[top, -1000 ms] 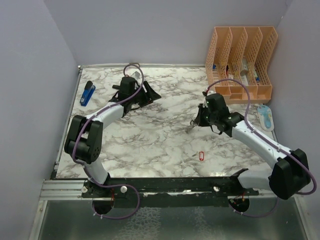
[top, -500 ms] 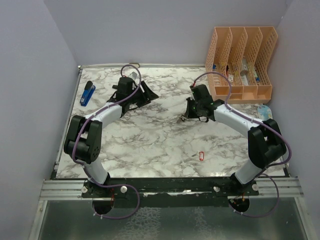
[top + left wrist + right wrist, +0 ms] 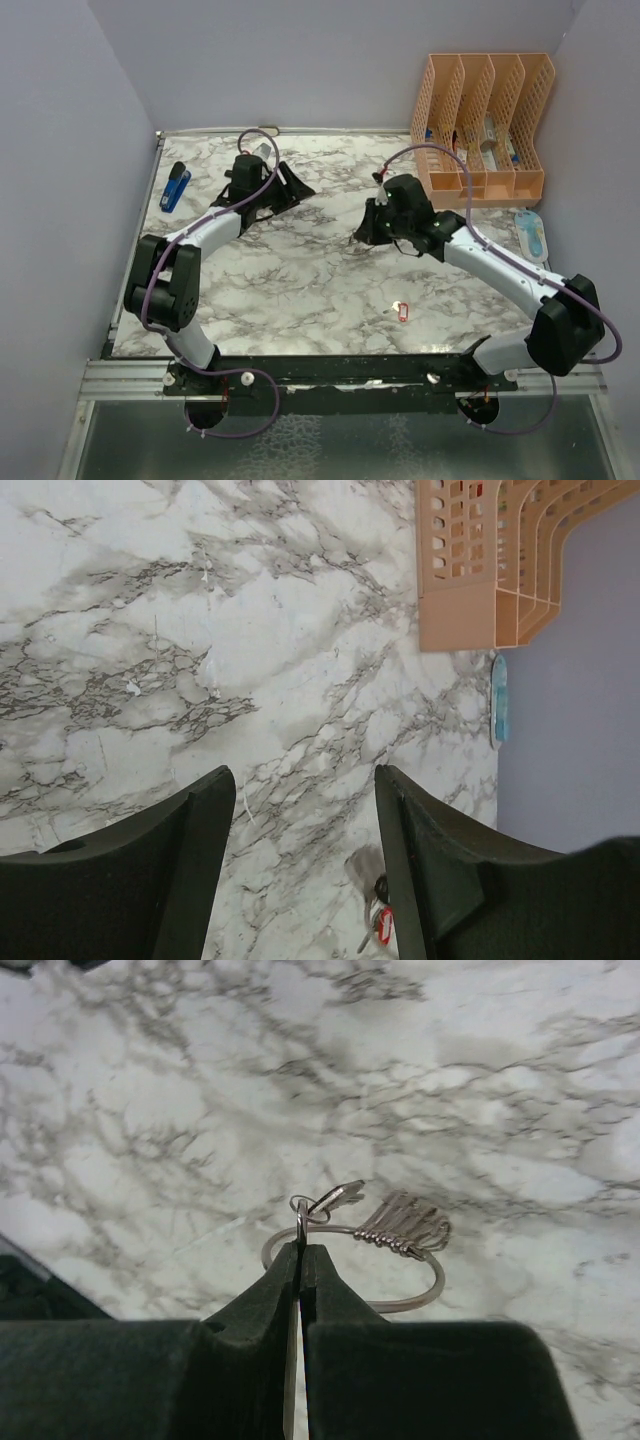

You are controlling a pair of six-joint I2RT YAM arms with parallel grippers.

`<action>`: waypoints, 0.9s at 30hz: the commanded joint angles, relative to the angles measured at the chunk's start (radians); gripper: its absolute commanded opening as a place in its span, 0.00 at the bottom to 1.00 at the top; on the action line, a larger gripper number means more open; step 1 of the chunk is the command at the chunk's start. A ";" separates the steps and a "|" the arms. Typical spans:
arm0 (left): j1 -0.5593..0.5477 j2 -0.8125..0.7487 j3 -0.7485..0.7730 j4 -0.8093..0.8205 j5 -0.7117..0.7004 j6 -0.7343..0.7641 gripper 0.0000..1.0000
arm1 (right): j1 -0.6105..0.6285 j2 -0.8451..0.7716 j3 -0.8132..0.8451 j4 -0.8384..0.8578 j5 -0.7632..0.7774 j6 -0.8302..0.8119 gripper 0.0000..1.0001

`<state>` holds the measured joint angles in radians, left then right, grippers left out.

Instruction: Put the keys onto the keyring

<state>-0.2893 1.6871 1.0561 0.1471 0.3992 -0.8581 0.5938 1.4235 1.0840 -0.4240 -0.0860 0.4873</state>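
You have the marble table with an orange organizer at its far right corner, well apart from the work. Your left gripper sits at the far left of the table with its fingers spread and nothing between them, only bare marble below. Your right gripper is out near the middle of the table, its fingers clenched tight on the wire of the keyring, pinching it at the very tips. So the keyring is in your right grip, well up over the table. A bunch of small silver keys already sits on the wire just beside the pinch, so that part of the job looks done. What is left, as far as you can see, is the red-tag key, which lies loose on the table nearer the arm bases, well apart from both grippers and not yet threaded. Judging by this, you are past the midpoint: the free left hand would need to fetch that key and bring it to the ring while the right holds the wire steady
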 commanded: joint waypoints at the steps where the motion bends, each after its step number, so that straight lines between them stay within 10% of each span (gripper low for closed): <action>1: 0.014 -0.039 0.011 0.012 -0.002 0.000 0.61 | 0.055 -0.022 -0.049 -0.004 -0.097 0.109 0.01; 18: 0.040 -0.038 -0.013 0.015 0.010 0.001 0.61 | 0.028 0.503 0.314 -0.083 -0.121 0.125 0.01; 27: 0.049 -0.036 -0.022 0.024 0.014 0.000 0.61 | 0.004 0.525 0.355 -0.156 0.007 0.084 0.20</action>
<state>-0.2478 1.6722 1.0420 0.1482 0.4000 -0.8608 0.6193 1.9377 1.4258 -0.5194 -0.1638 0.6010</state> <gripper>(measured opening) 0.608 0.179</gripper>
